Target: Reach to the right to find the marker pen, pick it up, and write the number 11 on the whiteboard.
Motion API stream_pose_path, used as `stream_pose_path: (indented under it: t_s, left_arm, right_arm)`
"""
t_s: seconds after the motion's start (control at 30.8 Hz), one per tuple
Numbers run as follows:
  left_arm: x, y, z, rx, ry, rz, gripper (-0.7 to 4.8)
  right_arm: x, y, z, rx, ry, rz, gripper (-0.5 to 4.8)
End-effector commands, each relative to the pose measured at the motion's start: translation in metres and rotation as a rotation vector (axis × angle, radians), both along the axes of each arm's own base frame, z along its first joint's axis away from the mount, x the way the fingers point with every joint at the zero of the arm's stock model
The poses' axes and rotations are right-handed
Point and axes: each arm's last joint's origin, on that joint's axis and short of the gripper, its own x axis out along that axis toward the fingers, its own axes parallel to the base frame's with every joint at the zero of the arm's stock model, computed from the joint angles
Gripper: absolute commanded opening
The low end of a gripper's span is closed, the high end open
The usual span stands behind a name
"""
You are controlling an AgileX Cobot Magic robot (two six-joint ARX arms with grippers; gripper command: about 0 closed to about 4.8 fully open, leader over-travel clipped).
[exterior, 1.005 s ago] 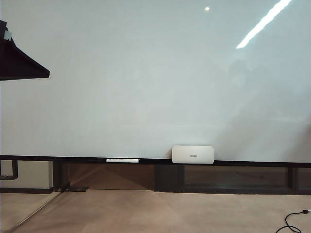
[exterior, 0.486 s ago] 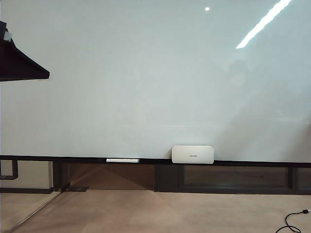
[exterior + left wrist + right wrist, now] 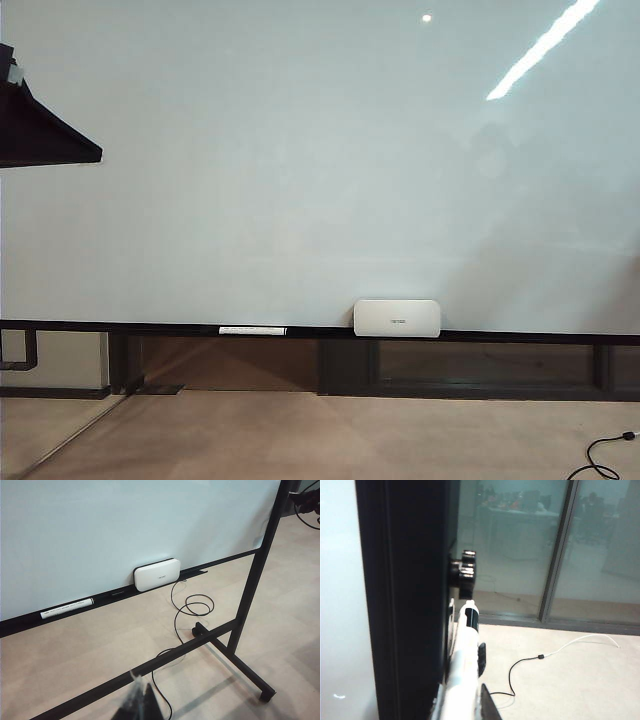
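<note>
1. Marker pen (image 3: pixel 465 670) stands beside the whiteboard's (image 3: pixel 300 160) dark right edge post, between the right gripper's (image 3: pixel 465 707) fingers, which have just narrowed; whether they clamp it is unclear.
2. Left gripper (image 3: pixel 140 707): shut, empty; board unmarked.

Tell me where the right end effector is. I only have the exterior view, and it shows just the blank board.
Observer: The right end effector is at the side of the whiteboard, close to its dark side frame, outside your picture.
Operator: Is the marker pen there?
Observer: Yes. The marker pen lies along that frame between the end effector's fingers, its dark-banded end toward a black knob. I cannot tell whether it is gripped.
Operator: And the left one?
Observer: The left end effector is only a dark blur, facing the board's stand, with a cable looped on the floor behind it.
</note>
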Motion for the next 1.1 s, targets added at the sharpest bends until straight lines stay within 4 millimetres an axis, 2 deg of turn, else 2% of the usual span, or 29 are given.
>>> stream_pose_path:
  t_s: [0.03, 0.16, 0.39, 0.52, 0.94, 1.1]
  left_arm:
    - [0.001, 0.0, 0.003, -0.005, -0.019, -0.001, -0.06]
    - [0.0, 0.0, 0.003, -0.004, -0.019, -0.001, -0.06]
    - [0.0, 0.0, 0.003, -0.003, -0.015, -0.004, -0.06]
    - [0.0, 0.0, 0.003, -0.004, -0.018, -0.006, -0.06]
    - [0.0, 0.0, 0.003, -0.026, -0.003, -0.006, -0.06]
    - [-0.001, -0.002, 0.003, -0.073, 0.03, -0.062, -0.06]
  right_arm:
    - [0.0, 0.0, 0.005, -0.01, -0.023, -0.001, 0.39]
    - [0.0, 0.0, 0.005, -0.008, -0.023, -0.001, -0.05]
    - [0.0, 0.0, 0.005, 0.032, -0.025, -0.001, -0.05]
    - [-0.001, 0.0, 0.013, 0.04, -0.041, -0.006, -0.05]
    - [-0.012, -0.001, 0.076, 0.041, -0.067, -0.089, -0.05]
    - [-0.021, 0.006, 0.108, 0.084, 0.007, -0.09, -0.05]
